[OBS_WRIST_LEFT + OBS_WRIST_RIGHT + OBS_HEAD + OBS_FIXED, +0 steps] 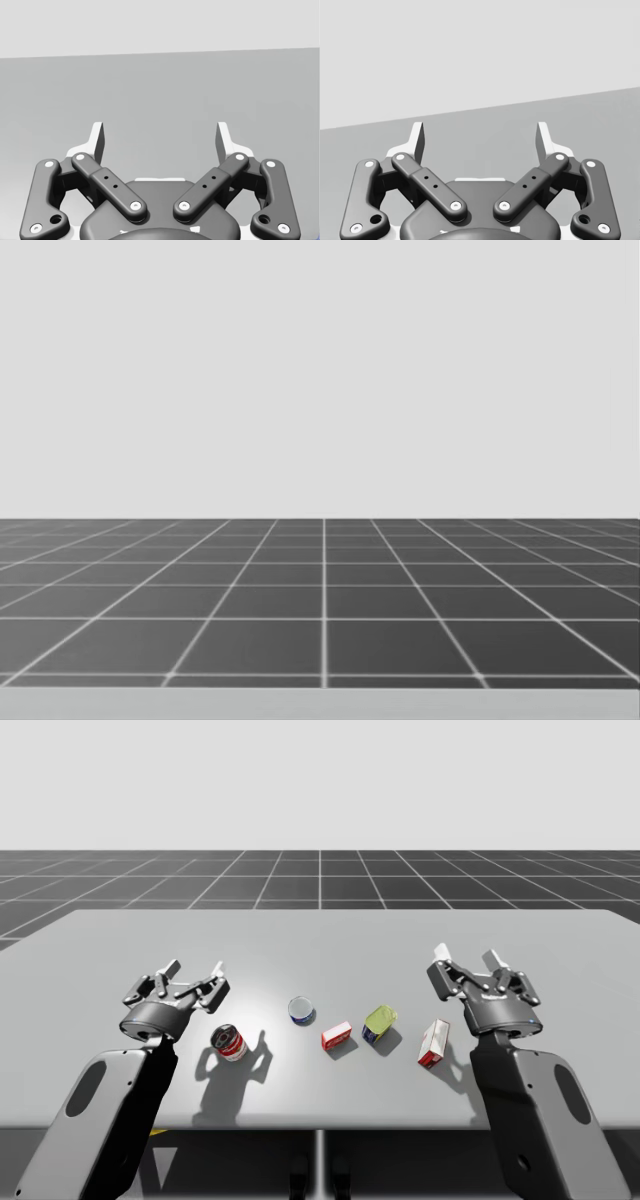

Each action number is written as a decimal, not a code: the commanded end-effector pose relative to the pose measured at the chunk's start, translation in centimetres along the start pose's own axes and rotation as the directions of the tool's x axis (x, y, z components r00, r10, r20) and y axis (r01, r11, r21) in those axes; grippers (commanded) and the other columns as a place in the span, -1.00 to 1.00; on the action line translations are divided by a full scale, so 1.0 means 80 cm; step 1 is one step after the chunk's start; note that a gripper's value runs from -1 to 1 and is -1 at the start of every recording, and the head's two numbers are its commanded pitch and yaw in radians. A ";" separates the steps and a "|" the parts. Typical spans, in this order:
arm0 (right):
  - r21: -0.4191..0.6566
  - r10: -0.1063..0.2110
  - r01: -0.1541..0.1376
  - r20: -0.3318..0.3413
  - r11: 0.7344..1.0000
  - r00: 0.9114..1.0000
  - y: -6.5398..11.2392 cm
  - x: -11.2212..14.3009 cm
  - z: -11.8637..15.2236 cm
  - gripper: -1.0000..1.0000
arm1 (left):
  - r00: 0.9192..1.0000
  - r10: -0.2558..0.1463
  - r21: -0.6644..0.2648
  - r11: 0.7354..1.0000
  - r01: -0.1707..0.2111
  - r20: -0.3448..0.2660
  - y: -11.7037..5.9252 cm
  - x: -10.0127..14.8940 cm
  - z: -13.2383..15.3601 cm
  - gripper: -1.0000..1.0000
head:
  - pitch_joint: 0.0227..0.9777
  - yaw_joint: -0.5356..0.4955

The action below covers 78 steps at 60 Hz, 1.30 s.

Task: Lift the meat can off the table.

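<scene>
High view: the meat can [379, 1022], a blue rounded box shape with a yellow-green top, rests on the grey surface [320, 945]. A small red box [336, 1036] lies just left of it. Our left pincer [196, 968] is well to the can's left and our right pincer [467, 956] is near its right. Both have their fingers spread apart, holding nothing.
</scene>
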 end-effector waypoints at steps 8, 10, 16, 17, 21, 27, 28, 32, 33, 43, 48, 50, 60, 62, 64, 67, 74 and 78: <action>0.013 0.027 -0.027 -0.001 1.000 1.000 0.000 0.000 -0.001 -1.00 | 1.000 0.001 0.008 1.000 -0.001 0.000 0.002 0.000 -0.001 -1.00 | -0.84 0.05; 0.023 0.032 -0.032 -0.014 0.999 0.999 0.000 -0.001 -0.001 -1.00 | 1.000 0.001 0.008 1.000 -0.001 -0.001 0.002 0.000 -0.001 -1.00 | -0.79 0.05; 0.025 0.046 -0.045 -0.019 0.999 0.999 -0.001 -0.001 -0.003 -1.00 | 1.000 0.000 0.011 1.000 0.000 -0.002 0.003 0.000 -0.001 -1.00 | -0.60 0.04; 0.025 0.047 -0.047 -0.018 0.999 0.999 -0.001 -0.001 -0.003 -1.00 | 1.000 -0.001 0.011 1.000 0.001 -0.003 0.003 0.000 -0.001 -1.00 | -0.58 0.04; 0.027 0.057 -0.057 -0.017 0.998 0.998 0.000 -0.002 -0.003 -1.00 | 1.000 -0.004 0.013 1.000 0.004 -0.003 0.003 0.000 -0.001 -1.00 | -0.43 0.02; 0.016 0.085 -0.085 -0.009 0.996 0.996 0.001 -0.003 -0.004 -1.00 | 1.000 -0.011 0.018 1.000 0.011 -0.006 0.004 -0.001 -0.002 -1.00 | -0.20 0.00; 0.016 0.085 -0.084 -0.010 0.996 0.996 0.001 -0.003 -0.004 -1.00 | 1.000 -0.011 0.019 1.000 0.011 -0.006 0.004 -0.001 -0.002 -1.00 | -0.17 0.00; 0.011 0.087 -0.087 -0.009 0.996 0.996 0.001 -0.003 -0.004 -1.00 | 1.000 -0.014 0.020 1.000 0.014 -0.008 0.005 -0.001 -0.002 -1.00 | -0.04 -0.03; 0.009 0.094 -0.094 -0.007 0.995 0.996 0.001 -0.003 -0.004 -1.00 | 1.000 -0.015 0.020 1.000 0.015 -0.008 0.005 -0.001 -0.002 -1.00 | 0.00 -0.03; 0.001 0.118 -0.118 0.002 0.993 0.993 0.002 -0.003 -0.004 -1.00 | 1.000 -0.021 0.017 1.000 0.021 -0.011 0.005 -0.002 -0.003 -1.00 | 0.29 -0.11; -0.002 0.127 -0.127 0.006 0.992 0.992 0.003 -0.003 -0.004 -1.00 | 1.000 -0.025 0.015 1.000 0.025 -0.013 0.005 -0.002 -0.003 -1.00 | 0.41 -0.16; -0.002 0.129 -0.129 0.007 0.992 0.992 0.003 -0.003 -0.004 -1.00 | 1.000 -0.026 0.014 1.000 0.027 -0.013 0.004 -0.002 -0.004 -1.00 | 0.46 -0.19; -0.003 0.136 -0.136 0.008 0.991 0.991 0.004 -0.003 -0.004 -1.00 | 0.999 -0.033 0.008 0.999 0.033 -0.016 0.002 -0.002 -0.004 -1.00 | 0.62 -0.33; -0.004 0.137 -0.137 0.009 0.991 0.991 0.004 -0.003 -0.003 -1.00 | 0.999 -0.034 0.007 0.999 0.034 -0.016 0.002 -0.003 -0.004 -1.00 | 0.64 -0.37; -0.004 0.137 -0.137 0.008 0.991 0.990 0.004 -0.003 -0.003 -1.00 | 0.999 -0.034 0.006 0.999 0.035 -0.016 0.002 -0.003 -0.004 -1.00 | 0.66 -0.38; -0.003 0.143 -0.143 0.009 0.990 0.990 0.005 -0.004 -0.003 -1.00 | 0.999 -0.036 0.005 0.999 0.036 -0.016 0.001 -0.003 -0.004 -1.00 | 0.69 -0.41; -0.003 0.150 -0.150 0.010 0.989 0.989 0.006 -0.005 -0.003 -1.00 | 0.999 -0.038 0.003 0.999 0.038 -0.017 0.000 -0.003 -0.005 -1.00 | 0.71 -0.43; 0.005 0.146 -0.146 0.006 0.989 0.989 0.006 -0.005 -0.002 -1.00 | 0.999 -0.037 0.002 0.999 0.037 -0.017 0.000 -0.003 -0.005 -1.00 | 0.71 -0.43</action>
